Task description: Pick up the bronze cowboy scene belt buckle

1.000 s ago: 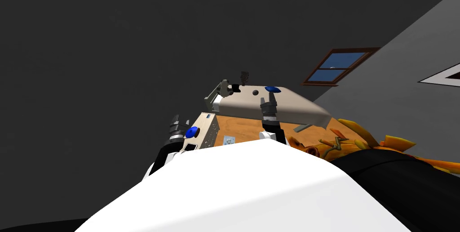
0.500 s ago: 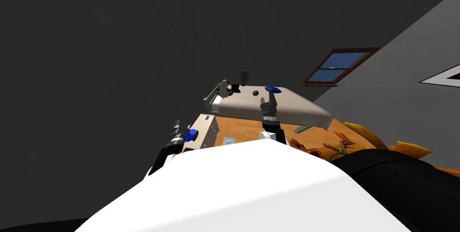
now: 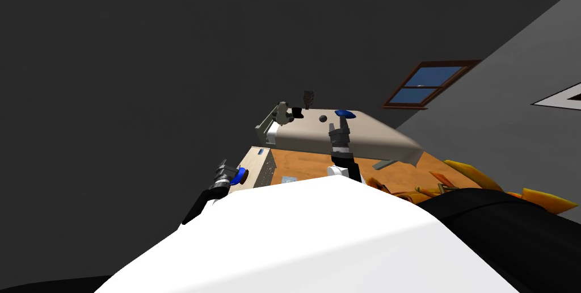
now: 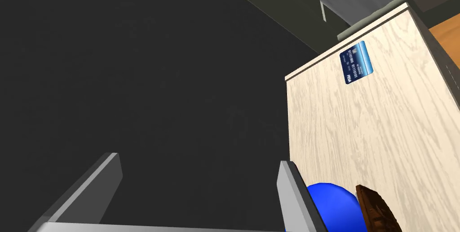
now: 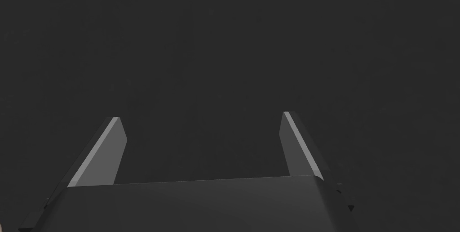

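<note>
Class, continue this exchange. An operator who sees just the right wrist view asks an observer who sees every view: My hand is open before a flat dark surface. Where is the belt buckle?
Observer: A brown curved piece, likely the belt buckle, seems to lie on a pale wooden cabinet, beside the left hand.
Operator: Is that hand holding it?
Observer: No; its fingers stand open with the piece outside them.
Operator: Anything else on the cabinet?
Observer: A blue card lies near the end far from the hand.
</note>
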{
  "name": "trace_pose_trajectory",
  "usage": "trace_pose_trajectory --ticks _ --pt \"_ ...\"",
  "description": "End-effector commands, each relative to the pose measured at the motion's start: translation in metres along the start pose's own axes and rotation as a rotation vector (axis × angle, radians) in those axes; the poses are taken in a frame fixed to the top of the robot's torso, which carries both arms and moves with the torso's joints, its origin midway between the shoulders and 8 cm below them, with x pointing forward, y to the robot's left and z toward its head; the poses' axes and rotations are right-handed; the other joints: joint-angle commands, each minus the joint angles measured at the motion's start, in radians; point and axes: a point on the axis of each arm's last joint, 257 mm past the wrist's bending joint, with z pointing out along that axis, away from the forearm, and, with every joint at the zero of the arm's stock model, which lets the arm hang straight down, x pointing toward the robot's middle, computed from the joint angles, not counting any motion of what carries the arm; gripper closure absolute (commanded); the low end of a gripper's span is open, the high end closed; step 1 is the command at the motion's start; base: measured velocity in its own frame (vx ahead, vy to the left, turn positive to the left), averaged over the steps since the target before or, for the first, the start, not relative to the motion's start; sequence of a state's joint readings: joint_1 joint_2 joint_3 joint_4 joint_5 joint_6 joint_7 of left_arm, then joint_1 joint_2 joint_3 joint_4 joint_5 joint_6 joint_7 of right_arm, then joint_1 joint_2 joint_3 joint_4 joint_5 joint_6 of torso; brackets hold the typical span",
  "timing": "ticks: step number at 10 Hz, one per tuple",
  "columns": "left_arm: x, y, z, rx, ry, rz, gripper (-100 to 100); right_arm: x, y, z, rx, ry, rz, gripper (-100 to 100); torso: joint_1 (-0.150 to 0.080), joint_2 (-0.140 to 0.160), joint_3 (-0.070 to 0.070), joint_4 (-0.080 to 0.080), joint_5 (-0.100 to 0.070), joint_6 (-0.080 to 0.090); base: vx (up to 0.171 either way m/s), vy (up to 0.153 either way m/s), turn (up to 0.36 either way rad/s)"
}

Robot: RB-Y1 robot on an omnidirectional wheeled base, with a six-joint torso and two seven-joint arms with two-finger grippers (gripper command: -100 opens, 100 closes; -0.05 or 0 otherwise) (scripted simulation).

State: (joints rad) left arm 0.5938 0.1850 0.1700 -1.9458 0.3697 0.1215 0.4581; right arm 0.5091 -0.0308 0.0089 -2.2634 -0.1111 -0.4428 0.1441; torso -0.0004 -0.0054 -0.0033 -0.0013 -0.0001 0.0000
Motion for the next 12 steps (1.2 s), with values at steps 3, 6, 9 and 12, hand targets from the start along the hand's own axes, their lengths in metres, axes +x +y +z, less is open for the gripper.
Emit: trace_pose_trajectory --ticks 3,6,9,12 --pt "-0.037 0.03 -0.004 -0.105 -0.088 -0.103 -100 0.0 0.0 0.0 0.0 0.0 0.0 0 0.0 0.002 0.001 0.0 0.0 0.0 0.064 -0.012 -0.016" --pt "-0.069 0.054 -0.012 -0.185 -0.168 -0.197 -100 0.0 0.0 0.0 0.0 0.0 0.0 0 0.0 0.0 0.0 0.0 0.0 0.0 0.09 -0.01 -0.018" --pt "-0.099 0.078 -0.024 -0.265 -0.254 -0.29 -100 0.0 0.0 0.0 0.0 0.0 0.0 0 0.0 0.001 0.0 0.0 0.0 0.0 0.078 -0.009 -0.016" --pt "-0.127 0.099 -0.038 -0.334 -0.338 -0.379 -100 0.0 0.0 0.0 0.0 0.0 0.0 0 0.0 0.001 0.0 0.0 0.0 0.0 0.075 -0.008 -0.016"
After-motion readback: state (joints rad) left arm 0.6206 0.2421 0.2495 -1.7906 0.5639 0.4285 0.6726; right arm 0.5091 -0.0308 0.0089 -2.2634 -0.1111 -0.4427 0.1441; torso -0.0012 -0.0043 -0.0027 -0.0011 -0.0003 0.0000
